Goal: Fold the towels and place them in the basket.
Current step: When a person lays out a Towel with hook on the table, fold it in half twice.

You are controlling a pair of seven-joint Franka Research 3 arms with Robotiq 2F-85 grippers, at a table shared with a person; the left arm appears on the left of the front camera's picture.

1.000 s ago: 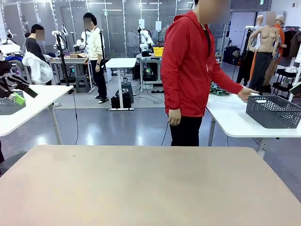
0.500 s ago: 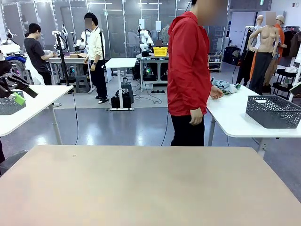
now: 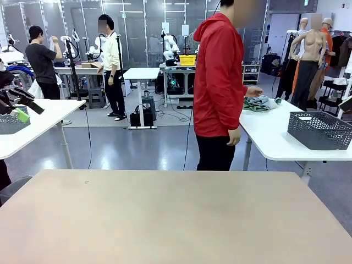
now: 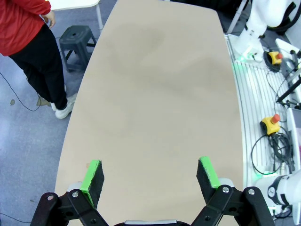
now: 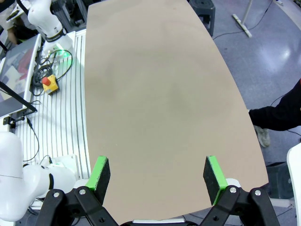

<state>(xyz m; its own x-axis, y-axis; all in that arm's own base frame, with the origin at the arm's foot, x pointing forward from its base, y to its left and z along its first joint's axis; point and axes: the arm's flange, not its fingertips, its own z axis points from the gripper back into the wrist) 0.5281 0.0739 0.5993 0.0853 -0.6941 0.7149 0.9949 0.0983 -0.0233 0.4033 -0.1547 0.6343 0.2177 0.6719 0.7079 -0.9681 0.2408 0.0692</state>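
Note:
A person in a red jacket (image 3: 219, 77) stands past the far edge of my beige table (image 3: 165, 220), turned to a white side table (image 3: 275, 137) at the right. One hand rests on a bunched pile of towels (image 3: 263, 102), pale blue-grey cloth showing, on that side table. The dark grey lattice basket (image 3: 320, 130) sits on the same table, farther right. My left gripper (image 4: 150, 173) hangs open high over the bare tabletop. Over that same bare surface my right gripper (image 5: 157, 175) is open too, nothing between its green pads (image 5: 100, 172).
Another white table (image 3: 33, 124) stands at the left with a grey basket on it. A dark stool (image 4: 77, 38) sits on the floor by the person's legs. Other people and benches fill the back of the room.
The person has turned from the basket toward the towels and put a hand on the pile. Both grippers stay open and still.

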